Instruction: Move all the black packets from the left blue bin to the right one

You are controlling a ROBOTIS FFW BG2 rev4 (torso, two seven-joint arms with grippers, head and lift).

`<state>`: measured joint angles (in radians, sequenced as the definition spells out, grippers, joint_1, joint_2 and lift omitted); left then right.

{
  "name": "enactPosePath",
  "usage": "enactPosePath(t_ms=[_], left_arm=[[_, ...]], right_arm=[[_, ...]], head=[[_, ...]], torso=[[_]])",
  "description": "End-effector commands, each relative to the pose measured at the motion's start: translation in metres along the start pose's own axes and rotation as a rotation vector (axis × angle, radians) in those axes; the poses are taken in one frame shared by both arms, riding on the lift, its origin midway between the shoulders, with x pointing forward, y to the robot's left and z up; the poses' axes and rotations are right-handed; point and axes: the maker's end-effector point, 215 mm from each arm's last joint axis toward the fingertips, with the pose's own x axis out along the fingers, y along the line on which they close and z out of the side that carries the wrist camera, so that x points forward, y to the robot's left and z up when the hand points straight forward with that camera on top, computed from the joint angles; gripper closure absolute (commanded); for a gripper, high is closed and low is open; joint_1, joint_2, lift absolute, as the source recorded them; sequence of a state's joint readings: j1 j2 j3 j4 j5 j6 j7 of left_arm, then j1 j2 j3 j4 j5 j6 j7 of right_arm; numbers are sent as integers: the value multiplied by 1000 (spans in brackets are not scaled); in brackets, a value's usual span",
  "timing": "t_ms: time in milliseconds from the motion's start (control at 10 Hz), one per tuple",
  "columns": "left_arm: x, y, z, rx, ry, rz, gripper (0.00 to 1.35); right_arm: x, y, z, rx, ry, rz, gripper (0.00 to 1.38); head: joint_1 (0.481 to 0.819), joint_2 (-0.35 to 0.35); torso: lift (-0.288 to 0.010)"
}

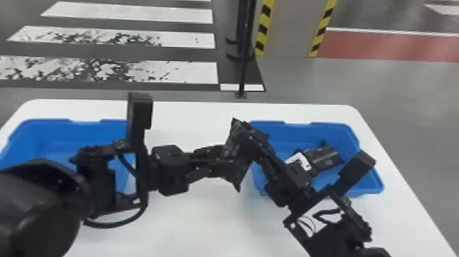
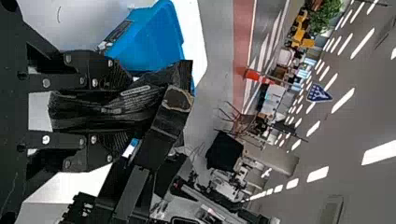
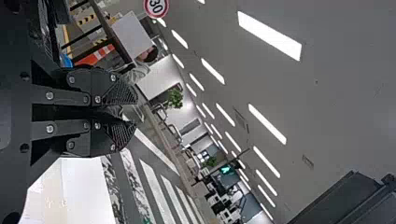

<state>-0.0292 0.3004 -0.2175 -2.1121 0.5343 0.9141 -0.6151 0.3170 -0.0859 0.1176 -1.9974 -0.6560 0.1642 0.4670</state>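
Gleaming with creases, the black packet hangs between the arms!

It's a crinkled, ribbed sheet of dark film (image 2: 93, 109), clamped between the flat fingers of the right gripper, out over the middle of the table, between the two bins. Right up close is the left gripper; whether it grips anything, I can't tell. Into the right blue bin (image 1: 280, 128) we go: smooth plastic walls, a notched rim, and dark packaging (image 1: 326, 159) with a white label (image 1: 298, 162). Over to the left blue bin (image 1: 68, 136), partly behind the left arm. Beneath them, a smooth white table (image 1: 194, 218) with rounded corners; beyond, grey floor (image 1: 392, 89), white stripes (image 1: 136, 15) and a red band (image 1: 369, 46)!
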Motion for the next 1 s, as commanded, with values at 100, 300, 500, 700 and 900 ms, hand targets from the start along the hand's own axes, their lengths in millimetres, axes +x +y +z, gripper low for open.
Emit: enactPosePath(t_ms=[100,300,500,700,900], left_arm=[[-25,3,-12,-47,-18,36,101],[-63,17,-24,-82,-27,121,142],[-100,32,-27,-99,-42,204,145],[-136,48,-26,-99,-61,291,142],[-165,63,-19,-74,-76,372,140]], right_arm=[[-8,-37,32,-37,-45,-59,1277],[-27,-85,69,-116,-60,-143,1277],[-43,-142,87,-149,-49,-234,1277],[-49,-200,80,-140,-15,-312,1276],[-61,-236,71,-139,14,-378,1159]], head=[[695,-103],[695,-122],[695,-141],[695,-153],[695,-140]], torso=[[-185],[-185],[-185],[-185],[-185]])
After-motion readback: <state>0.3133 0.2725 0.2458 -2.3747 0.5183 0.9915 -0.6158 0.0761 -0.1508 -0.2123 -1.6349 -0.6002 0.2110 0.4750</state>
